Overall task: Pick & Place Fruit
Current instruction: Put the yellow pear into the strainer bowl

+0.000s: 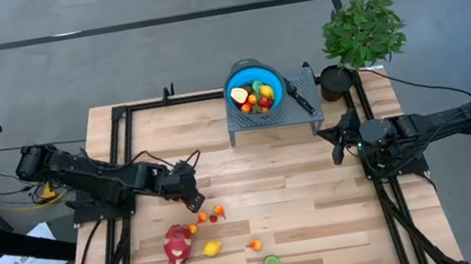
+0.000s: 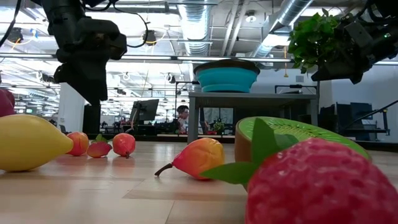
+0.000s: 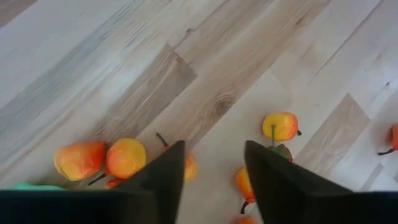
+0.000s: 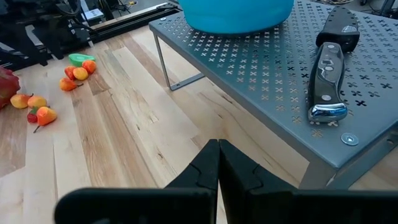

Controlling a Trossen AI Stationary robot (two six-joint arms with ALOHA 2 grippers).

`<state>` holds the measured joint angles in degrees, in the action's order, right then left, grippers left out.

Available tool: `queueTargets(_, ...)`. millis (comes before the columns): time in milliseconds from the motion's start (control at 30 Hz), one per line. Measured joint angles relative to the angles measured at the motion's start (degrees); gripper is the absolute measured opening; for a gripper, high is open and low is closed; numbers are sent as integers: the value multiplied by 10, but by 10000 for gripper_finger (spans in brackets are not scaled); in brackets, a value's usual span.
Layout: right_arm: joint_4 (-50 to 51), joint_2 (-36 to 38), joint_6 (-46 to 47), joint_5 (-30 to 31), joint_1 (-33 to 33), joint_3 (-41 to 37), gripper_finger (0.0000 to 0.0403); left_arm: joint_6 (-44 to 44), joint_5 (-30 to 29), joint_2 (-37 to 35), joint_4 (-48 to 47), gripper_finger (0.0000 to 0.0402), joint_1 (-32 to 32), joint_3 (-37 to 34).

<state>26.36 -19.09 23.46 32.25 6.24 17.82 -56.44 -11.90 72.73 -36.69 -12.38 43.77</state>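
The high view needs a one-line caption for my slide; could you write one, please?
Left gripper open above loose toy fruits; right gripper shut beside the rack holding the blue bowl.

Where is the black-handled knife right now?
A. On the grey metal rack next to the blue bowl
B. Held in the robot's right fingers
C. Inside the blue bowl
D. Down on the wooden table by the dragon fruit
A. The knife lies flat on the grey metal rack, just beside the blue bowl, and nothing is holding it.
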Motion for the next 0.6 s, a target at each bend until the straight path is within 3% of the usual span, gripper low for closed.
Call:
queueTargets(133, 0, 0, 0, 0, 0, 0, 0, -8, 0, 0, 0, 235, 0, 0)
queueTargets(267, 0, 0, 0, 0, 0, 0, 0, -8, 0, 0, 1, 277, 0, 0)
queueTargets(600, 0, 0, 1, 0, 0, 0, 0, -19, 0, 2, 5, 294, 0, -6)
